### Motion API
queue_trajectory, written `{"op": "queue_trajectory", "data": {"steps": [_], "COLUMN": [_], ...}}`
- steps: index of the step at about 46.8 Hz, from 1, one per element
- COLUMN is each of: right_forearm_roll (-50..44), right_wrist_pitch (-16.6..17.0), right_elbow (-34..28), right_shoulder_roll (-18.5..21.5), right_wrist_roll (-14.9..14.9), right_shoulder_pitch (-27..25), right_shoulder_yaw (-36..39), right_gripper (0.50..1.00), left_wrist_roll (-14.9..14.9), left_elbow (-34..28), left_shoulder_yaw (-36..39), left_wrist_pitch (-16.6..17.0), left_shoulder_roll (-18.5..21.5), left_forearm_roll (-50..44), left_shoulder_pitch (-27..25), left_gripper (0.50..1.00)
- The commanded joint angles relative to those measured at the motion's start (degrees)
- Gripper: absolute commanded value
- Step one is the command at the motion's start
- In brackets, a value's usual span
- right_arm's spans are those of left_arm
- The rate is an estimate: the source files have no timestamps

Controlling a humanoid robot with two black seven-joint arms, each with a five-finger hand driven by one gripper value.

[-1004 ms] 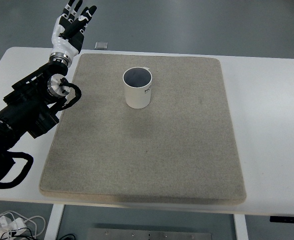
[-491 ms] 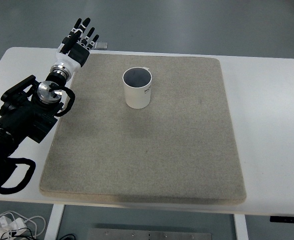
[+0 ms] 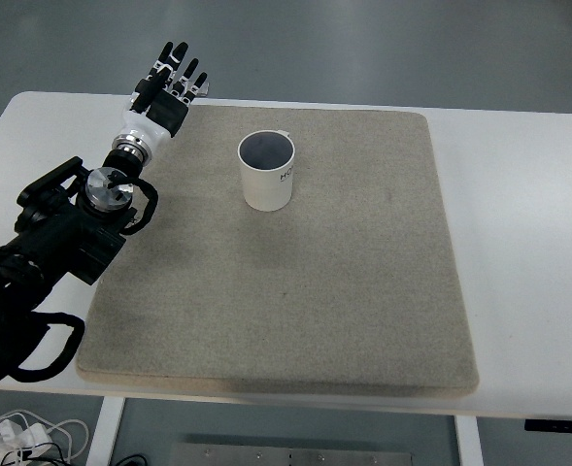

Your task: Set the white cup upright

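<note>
On the grey mat covering the white table, the cup stands upright, left robot hand spread empty.

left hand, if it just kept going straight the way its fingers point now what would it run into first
Probably nothing: the left hand, fingers spread and empty, points up-right past the far left corner of the grey mat, toward the table's far edge. The white cup stands upright well to its right, off that line. Height is unclear.
</note>
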Motion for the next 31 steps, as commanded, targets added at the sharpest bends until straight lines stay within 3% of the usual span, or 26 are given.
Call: {"op": "queue_trajectory", "data": {"steps": [1,31], "right_forearm_roll": [0.1,0.2], "right_wrist_pitch": [0.1,0.3], "right_elbow": [0.0,0.0], "right_shoulder_roll": [0.0,0.0], "right_wrist_roll": [0.0,-0.1], "right_shoulder_pitch": [0.0,0.0], "right_shoulder_yaw": [0.1,0.5], "right_gripper": [0.952,0.952], "left_wrist_roll": [0.0,-0.1], "left_elbow": [0.0,1.7], "left_shoulder_yaw": [-0.7,0.1], "left_wrist_pitch": [0.0,0.0], "left_shoulder_roll": [0.0,0.5], "left_forearm_roll": [0.0,0.7], "left_shoulder_pitch": [0.0,-0.1], "left_gripper": [0.992,0.992]}}
